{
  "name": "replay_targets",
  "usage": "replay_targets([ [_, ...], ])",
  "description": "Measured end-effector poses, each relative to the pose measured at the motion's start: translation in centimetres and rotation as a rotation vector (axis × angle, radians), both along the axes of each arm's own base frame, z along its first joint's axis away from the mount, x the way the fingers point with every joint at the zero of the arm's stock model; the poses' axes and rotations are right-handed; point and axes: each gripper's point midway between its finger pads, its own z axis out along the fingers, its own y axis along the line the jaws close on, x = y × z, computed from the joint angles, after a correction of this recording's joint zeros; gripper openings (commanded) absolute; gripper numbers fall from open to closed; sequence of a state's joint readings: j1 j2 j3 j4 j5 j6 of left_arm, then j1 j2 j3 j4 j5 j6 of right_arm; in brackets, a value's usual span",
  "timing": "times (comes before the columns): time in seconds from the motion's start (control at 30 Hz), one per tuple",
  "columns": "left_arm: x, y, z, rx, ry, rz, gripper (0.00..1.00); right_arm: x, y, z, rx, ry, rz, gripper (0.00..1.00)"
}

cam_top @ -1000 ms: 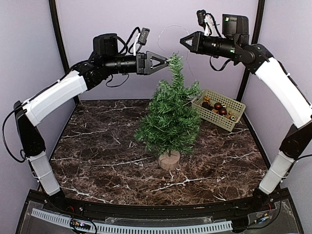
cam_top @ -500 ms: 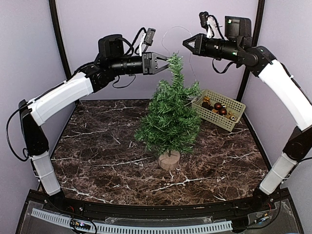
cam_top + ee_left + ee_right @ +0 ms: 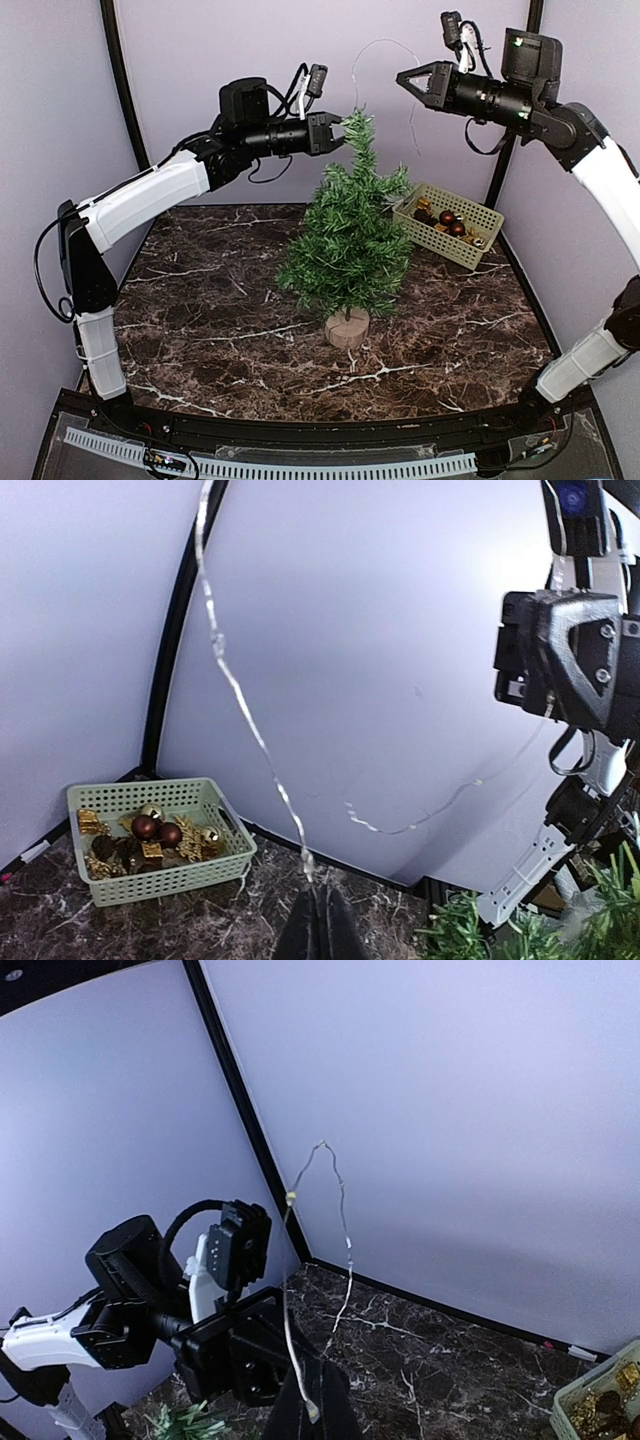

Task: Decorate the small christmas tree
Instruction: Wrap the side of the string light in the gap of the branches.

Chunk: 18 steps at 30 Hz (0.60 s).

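At the very tip of the small christmas tree (image 3: 350, 240), coming in from its left, my left pincer (image 3: 338, 131) is clenched on a thin silvery wire (image 3: 385, 42). Up and right of the treetop, well apart from it, my right pincer (image 3: 402, 78) clamps the same wire, which loops between them. Small beads (image 3: 217, 640) along it may be lamps; too small to tell.

Tree: conical, bristly dark-green needles, thin trunk, round pale wooden stump (image 3: 347, 330). Behind-right of it, a pale lattice plastic basket (image 3: 482, 216) of glossy baubles (image 3: 447, 217).
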<state>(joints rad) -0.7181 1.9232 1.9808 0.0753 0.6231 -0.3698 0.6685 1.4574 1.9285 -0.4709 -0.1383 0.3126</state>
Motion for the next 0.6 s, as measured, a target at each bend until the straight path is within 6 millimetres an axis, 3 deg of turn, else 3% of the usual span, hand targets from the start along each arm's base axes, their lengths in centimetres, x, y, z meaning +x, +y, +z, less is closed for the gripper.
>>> replay_targets([
  [0.33, 4.6, 3.4, 1.1, -0.028, -0.072, 0.16, 0.0, -4.7, 0.7, 0.2, -0.002, -0.017, 0.183, 0.0],
  [0.6, 5.2, 4.7, 1.2, -0.041, -0.121, 0.19, 0.0, -8.4, 0.3, 0.0, -0.034, -0.022, 0.311, 0.0],
])
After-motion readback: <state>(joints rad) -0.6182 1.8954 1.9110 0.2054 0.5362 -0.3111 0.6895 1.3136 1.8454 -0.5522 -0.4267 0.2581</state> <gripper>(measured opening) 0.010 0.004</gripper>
